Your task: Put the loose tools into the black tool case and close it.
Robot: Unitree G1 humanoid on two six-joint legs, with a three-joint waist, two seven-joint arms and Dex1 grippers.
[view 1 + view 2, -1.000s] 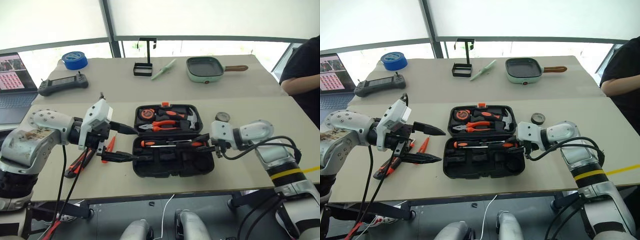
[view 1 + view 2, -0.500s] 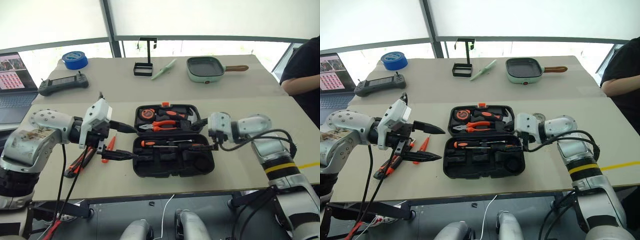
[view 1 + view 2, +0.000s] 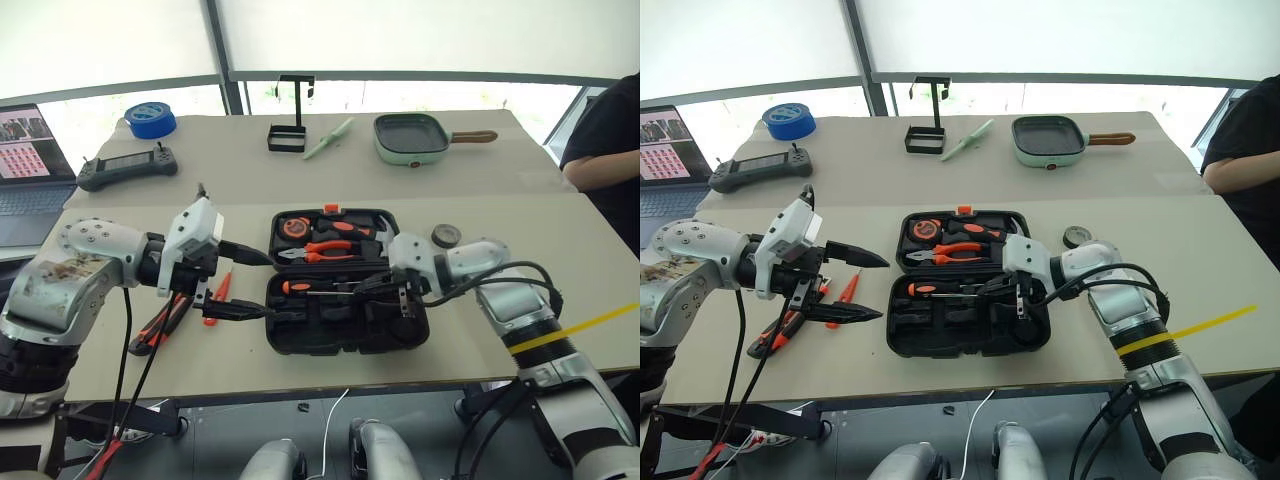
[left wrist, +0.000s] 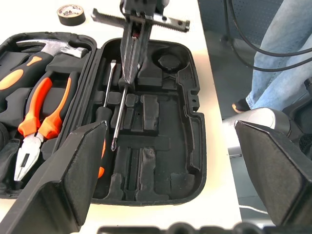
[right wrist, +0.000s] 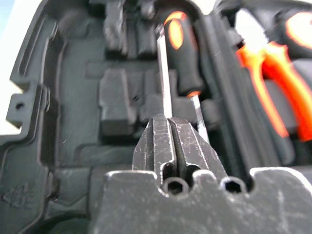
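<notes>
The black tool case (image 3: 345, 345) lies open at the table's middle, with pliers, hammer and tape measure in its far half. Two orange-and-black screwdrivers (image 3: 320, 288) lie in the near half. My right gripper (image 3: 362, 288) is shut, its tips right over one screwdriver's shaft (image 5: 163, 73); contact is unclear. My left gripper (image 3: 240, 285) hangs open just left of the case, holding nothing. A slim orange tester (image 3: 845, 290) and more orange-black tools (image 3: 780, 330) lie on the table under my left arm. A small black tape roll (image 3: 445, 236) sits right of the case.
At the back stand a blue tape roll (image 3: 149, 120), a black controller (image 3: 125, 168), a laptop (image 3: 25, 170), a black stand (image 3: 288, 130) and a green pan (image 3: 410, 137). A person (image 3: 605, 140) stands at the far right.
My right gripper opened, left the second screwdriver in the case's near half, slid left along it and shut. The left arm has not moved.
</notes>
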